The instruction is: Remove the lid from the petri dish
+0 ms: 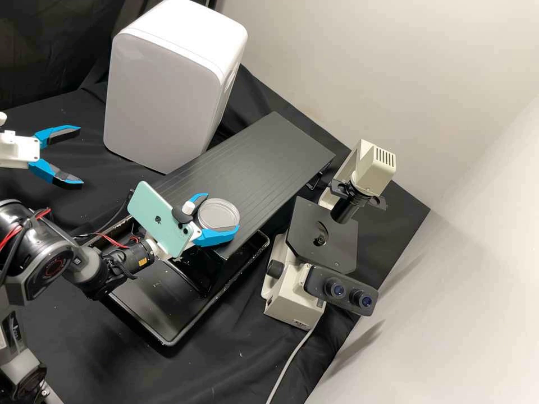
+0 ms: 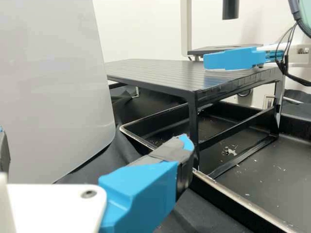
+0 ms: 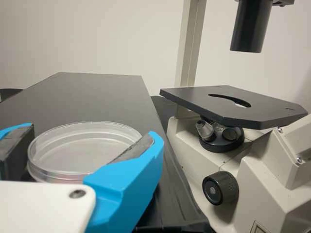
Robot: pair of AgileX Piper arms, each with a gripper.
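Dish: we see the petri dish resting on the black shelf, close to the shelf's near corner and above the tray.
Right gripper: the right gripper is opening around the lid, one blue finger beside the rim on each side.
Left gripper: the left gripper hangs with its fingers spread, holding nothing, well apart from the dish and beside the white box.
Step in hand: we judge this to be the opening of the gripper before the lift, since the lid still sits on its base.
Doing it well: we would hold high on the rim so only the lid comes away. We would raise it straight and level, because a tilt could drag the base along.
Risk: the base lies near the shelf edge, so a sideways pull could push it off into the tray.
Open room: the space above the dish is free, and so is the long stretch of shelf behind it.
Tight side: the microscope stands beside the shelf's long right side, so we would steer away from it.
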